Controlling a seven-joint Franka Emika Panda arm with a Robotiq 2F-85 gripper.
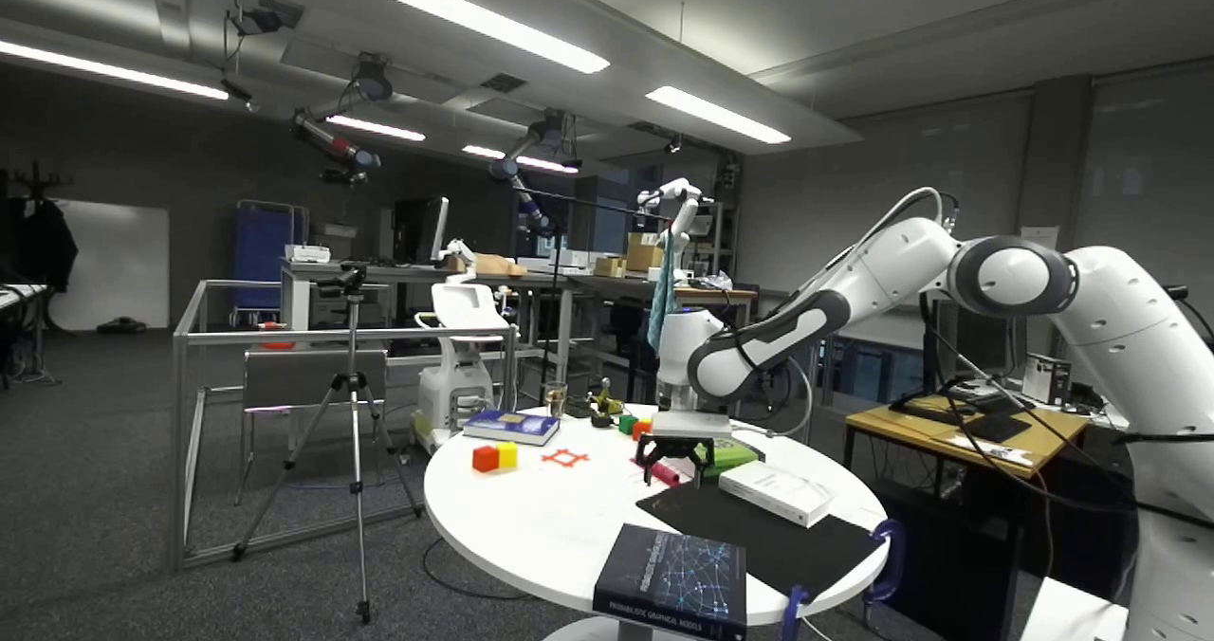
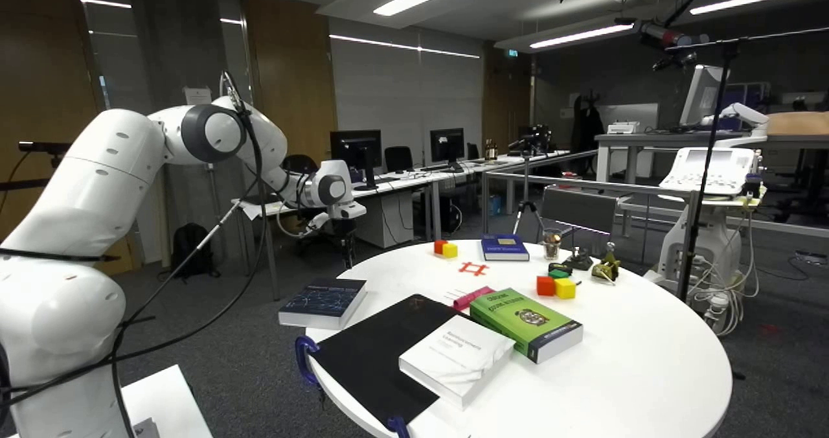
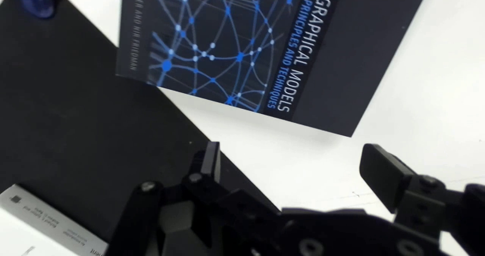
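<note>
Widely parted end effector [image 3: 291, 155], dark book [image 3: 257, 49] nearby, lettered "GRAPHICAL MODELS", "PRINCIPLES AND TECHNIQUES"

The dark book [image 3: 254, 47] looks smooth, the black sheet [image 3: 83, 108] matt.

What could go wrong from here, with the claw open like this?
The Probabilistic Graphical Models book juts past the edge of the round table, so a bump might tip it off. It also looks wider than the open claw, so fingers lowered onto it could press down rather than grip.
</note>
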